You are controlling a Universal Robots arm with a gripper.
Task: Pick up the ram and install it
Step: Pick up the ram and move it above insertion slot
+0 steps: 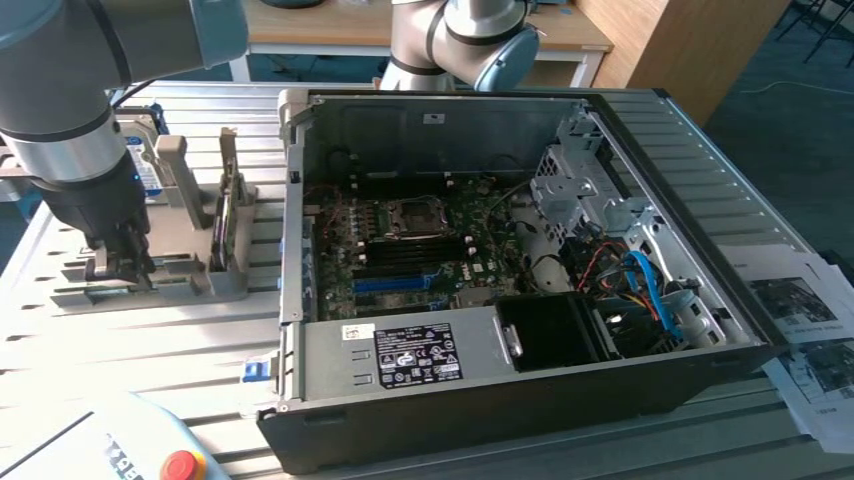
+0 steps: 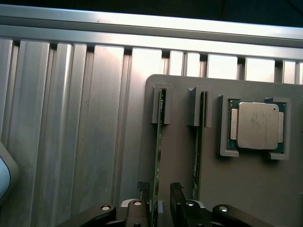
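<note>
The ram (image 2: 159, 142) is a thin green board standing on edge in a slot of a grey holder (image 2: 180, 170). My gripper (image 2: 160, 193) is open, and its two black fingers (image 2: 142, 191) straddle the near end of this board without closing on it. A second ram board (image 2: 199, 142) stands in the parallel slot beside it. In the exterior view my gripper (image 1: 114, 262) is low over the holder (image 1: 174, 280) at the exterior view's left, where a board on edge (image 1: 230, 215) stands upright. The open computer case (image 1: 534, 390) lies to the exterior view's right, with black memory slots (image 1: 400, 282) on its motherboard.
A processor chip (image 2: 258, 125) sits in a recess of the holder beside the boards. A hard drive (image 1: 140, 160) stands behind my arm. Case walls rise around the motherboard, with cables (image 1: 641, 280) inside. Papers (image 1: 814, 330) lie at the far right; a red stop button (image 1: 180, 465) is at the front.
</note>
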